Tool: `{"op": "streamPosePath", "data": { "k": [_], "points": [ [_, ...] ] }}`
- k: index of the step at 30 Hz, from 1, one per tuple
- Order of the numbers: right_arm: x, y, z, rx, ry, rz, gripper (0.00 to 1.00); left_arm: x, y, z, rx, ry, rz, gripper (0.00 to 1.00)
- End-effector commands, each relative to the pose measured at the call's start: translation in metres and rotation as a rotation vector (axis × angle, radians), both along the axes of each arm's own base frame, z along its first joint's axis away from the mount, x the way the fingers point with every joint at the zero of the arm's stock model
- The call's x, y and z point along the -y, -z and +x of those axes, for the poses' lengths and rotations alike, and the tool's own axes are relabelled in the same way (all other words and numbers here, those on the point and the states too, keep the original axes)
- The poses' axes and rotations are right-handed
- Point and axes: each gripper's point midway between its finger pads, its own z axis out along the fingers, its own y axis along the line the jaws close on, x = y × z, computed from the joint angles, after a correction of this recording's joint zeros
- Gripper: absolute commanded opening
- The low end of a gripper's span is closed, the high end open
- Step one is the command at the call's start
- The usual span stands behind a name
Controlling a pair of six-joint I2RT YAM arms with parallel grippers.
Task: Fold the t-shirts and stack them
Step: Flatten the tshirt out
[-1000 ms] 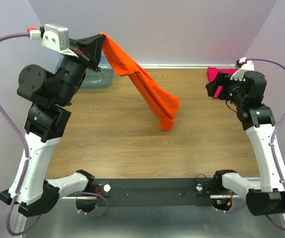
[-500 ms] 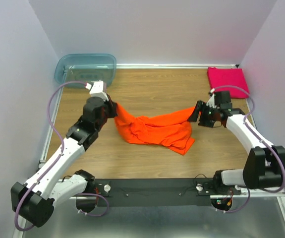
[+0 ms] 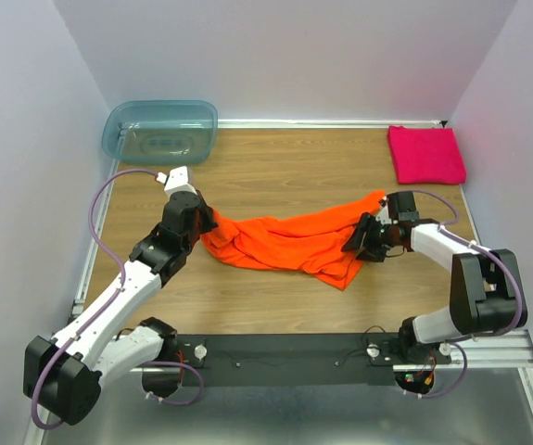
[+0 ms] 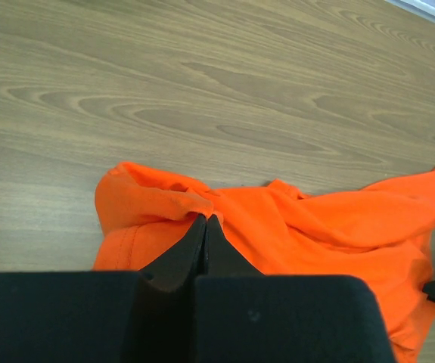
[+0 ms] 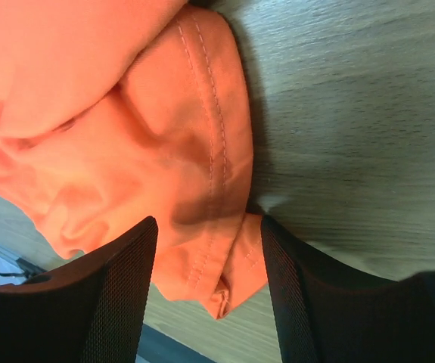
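Lavender walls point(image 3: 294, 56): they enclose your workspace on three sides, plain and unmarked.

Counter point(image 3: 285, 167): wood-grain top, running from the back wall to the black rail point(image 3: 285, 348) where your two arms are bolted.

Orange t-shirt point(image 3: 285, 243): it lies crumpled and unfolded across the middle of the counter, stretched in a loose band between your two arms. Its left end is bunched into ridges, and its lower edge sags toward the rail on the right. The left wrist view shows rumpled folds point(image 4: 315, 227), and the right wrist view shows a stitched hem point(image 5: 202, 113).

Tub point(image 3: 159, 132): translucent blue-green plastic, sitting in the far left corner, well apart from both shirts.

Pink t-shirt point(image 3: 425, 154): folded to a neat square, flat in the far right corner, apart from the orange one.

Left claw point(image 3: 209, 222): raised at the orange shirt's left end. In your left wrist view, the fingers are pressed together point(image 4: 204, 221), pinching a raised fold of the cloth at their tips.

Right claw point(image 3: 359, 239): low at the shirt's right end. In your right wrist view, the fingers stand spread point(image 5: 208, 223), with the stitched hem lying in the gap between them over bare wood.
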Motion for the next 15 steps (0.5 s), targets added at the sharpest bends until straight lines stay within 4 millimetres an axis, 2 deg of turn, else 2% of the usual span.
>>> {"op": "streamPosePath", "data": {
  "k": [1, 5, 8, 11, 15],
  "points": [
    [-0.002, 0.0, -0.001, 0.025, 0.012, 0.012, 0.65, -0.008, -0.001, 0.003, 0.016, -0.051, 0.002, 0.0],
    [-0.001, 0.007, 0.003, 0.021, -0.003, 0.002, 0.63, -0.008, 0.004, 0.003, 0.011, -0.05, 0.008, 0.0],
    [-0.001, 0.007, 0.013, 0.046, 0.004, -0.001, 0.6, -0.009, 0.007, 0.004, 0.005, -0.054, 0.023, 0.0],
    [-0.001, 0.002, 0.026, 0.076, -0.003, -0.006, 0.55, -0.011, 0.006, 0.004, 0.009, -0.059, 0.032, 0.0],
    [-0.007, -0.01, 0.04, 0.108, -0.017, 0.019, 0.55, -0.013, 0.006, 0.004, 0.01, -0.066, 0.042, 0.0]
  ]
}}
